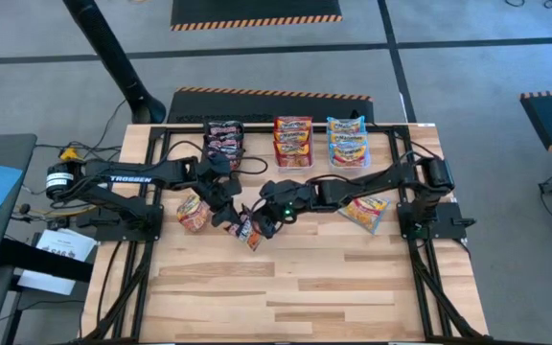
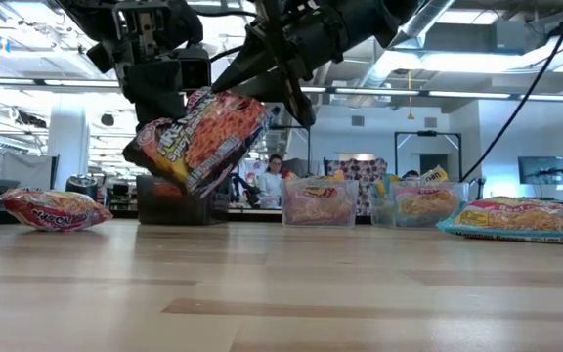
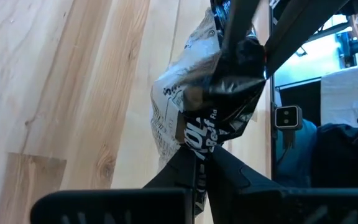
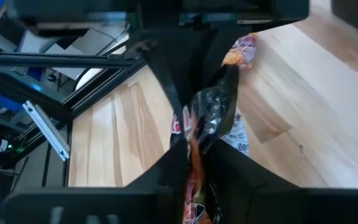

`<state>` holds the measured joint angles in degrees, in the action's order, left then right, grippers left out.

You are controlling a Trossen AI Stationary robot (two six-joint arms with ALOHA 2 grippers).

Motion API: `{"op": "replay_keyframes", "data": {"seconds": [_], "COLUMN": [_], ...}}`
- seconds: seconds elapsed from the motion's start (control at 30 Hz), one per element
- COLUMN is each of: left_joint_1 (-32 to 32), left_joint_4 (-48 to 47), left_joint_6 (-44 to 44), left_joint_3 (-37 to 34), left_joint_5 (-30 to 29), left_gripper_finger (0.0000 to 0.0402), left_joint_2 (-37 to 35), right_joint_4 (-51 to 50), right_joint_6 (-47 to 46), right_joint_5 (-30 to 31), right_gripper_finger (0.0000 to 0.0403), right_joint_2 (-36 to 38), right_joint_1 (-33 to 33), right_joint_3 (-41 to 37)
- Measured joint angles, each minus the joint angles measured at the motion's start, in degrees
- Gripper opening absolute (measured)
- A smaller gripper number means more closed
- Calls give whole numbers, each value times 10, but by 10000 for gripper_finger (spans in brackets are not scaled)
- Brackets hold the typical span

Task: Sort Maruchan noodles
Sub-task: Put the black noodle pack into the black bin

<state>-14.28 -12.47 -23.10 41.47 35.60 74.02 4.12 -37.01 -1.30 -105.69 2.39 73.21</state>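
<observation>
High view: you have one dark red-and-black noodle packet held up between the two arms at the middle of the worktop. The left end effector comes at it from the left and the right end effector from the right, both touching it. A red-orange packet lies flat just left of them; a light blue-yellow packet lies under the right arm. Along the far edge you have three bins of packets: dark, red-orange, blue-yellow.

Low view: the held packet hangs tilted, clear of the worktop, its red-orange noodle print facing you. Both end effectors reach it from above. The loose red-orange packet and the blue-yellow one rest on the wood at either side.

Left wrist view: the left end effector is clamped tight on the crumpled edge of the packet, whose white printed back and black front show.

Right wrist view: the right end effector has its fingers close around the packet's edge; you cannot tell from here whether they grip or have slackened.
</observation>
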Motion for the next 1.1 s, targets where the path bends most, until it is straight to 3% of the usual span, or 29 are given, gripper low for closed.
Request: {"op": "replay_keyframes", "data": {"seconds": [0.13, 0.4, 0.7, 0.9, 1.1], "left_joint_1": [0, -34, -131, -194, -218], "left_joint_4": [-9, -62, -125, -130, -238], "left_joint_6": [8, 41, 100, 139, 237], "left_joint_3": [0, 1, 1, 3, 86], "left_joint_5": [-10, -48, -128, -149, -248], "left_gripper_finger": [1, 0, 0, 0, 0], "left_joint_2": [-3, -35, -116, -175, -191], "right_joint_4": [0, -5, -1, -2, -15], "right_joint_6": [0, 0, 77, 105, 105], "right_joint_5": [-13, -153, -168, -168, -168], "right_gripper_finger": [130, 172, 175, 175, 175], "right_joint_2": [9, 39, 82, 95, 88], "right_joint_1": [-15, -66, -77, -77, -77], "right_joint_3": [0, 14, 28, 28, 27]}}
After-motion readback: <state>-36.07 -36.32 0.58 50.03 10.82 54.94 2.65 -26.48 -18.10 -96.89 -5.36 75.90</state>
